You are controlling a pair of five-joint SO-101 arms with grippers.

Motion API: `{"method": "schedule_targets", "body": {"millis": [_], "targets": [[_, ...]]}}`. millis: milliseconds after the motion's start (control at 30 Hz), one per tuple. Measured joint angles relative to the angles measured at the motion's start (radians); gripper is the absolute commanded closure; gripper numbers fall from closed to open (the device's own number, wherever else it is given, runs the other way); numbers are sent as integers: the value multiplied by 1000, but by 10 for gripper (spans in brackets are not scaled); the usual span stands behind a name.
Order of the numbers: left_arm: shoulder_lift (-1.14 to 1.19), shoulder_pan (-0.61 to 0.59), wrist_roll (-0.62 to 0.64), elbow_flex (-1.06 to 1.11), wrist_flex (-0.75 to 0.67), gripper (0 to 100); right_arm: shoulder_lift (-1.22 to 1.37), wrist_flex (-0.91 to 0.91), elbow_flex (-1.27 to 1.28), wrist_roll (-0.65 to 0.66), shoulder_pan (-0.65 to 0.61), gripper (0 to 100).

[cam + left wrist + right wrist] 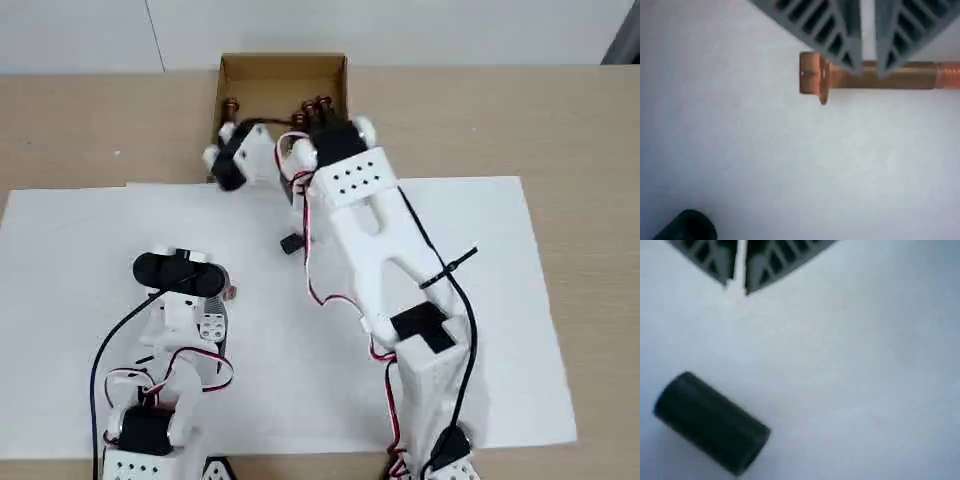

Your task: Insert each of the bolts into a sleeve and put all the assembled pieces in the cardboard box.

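1. The left arm (165, 400) is folded close over its base at the near edge of the table (80, 120). Its wrist is bent down over the white paper (80, 260).
2. The left gripper (869, 70) points down at the paper with its jaws drawn to a narrow slit.
3. 1 copper bolt (840, 76) lies on the paper just beyond the left gripper's tips. Its shank crosses under both tips and its flanged head sticks out to one side. The slit runs across the shank, so the bolt is not pinched between the jaws.
4. The right arm (380, 250) is stretched out long from its base at the near edge. It runs diagonally across the paper, and its wrist end reaches the near wall of the cardboard box (283, 66).
5. The right gripper (736, 286) also faces the paper, with only a thin gap between its jaws.
6. 1 black sleeve (710, 437) lies on its side on the paper, near the right gripper's tips but apart from them. In the high view it sits just beside the right arm's forearm.
7. The box stands at the far edge of the paper. Copper-coloured pieces (316, 104) lie inside it, along its side walls.
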Motion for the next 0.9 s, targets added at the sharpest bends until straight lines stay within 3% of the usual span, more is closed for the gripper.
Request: {"method": "schedule_targets", "body": {"millis": [267, 600, 800, 900], "targets": [[0, 0, 0, 0, 0, 994, -5, 0, 12, 57, -28, 824], [0, -8, -2, 3, 0, 994, 46, 0, 17, 180, -26, 819], [0, -207, 3, 29, -58, 994, 100, -6, 17, 209, -26, 819], [0, -241, -2, 29, -69, 994, 114, -15, 17, 235, -28, 819]]}}
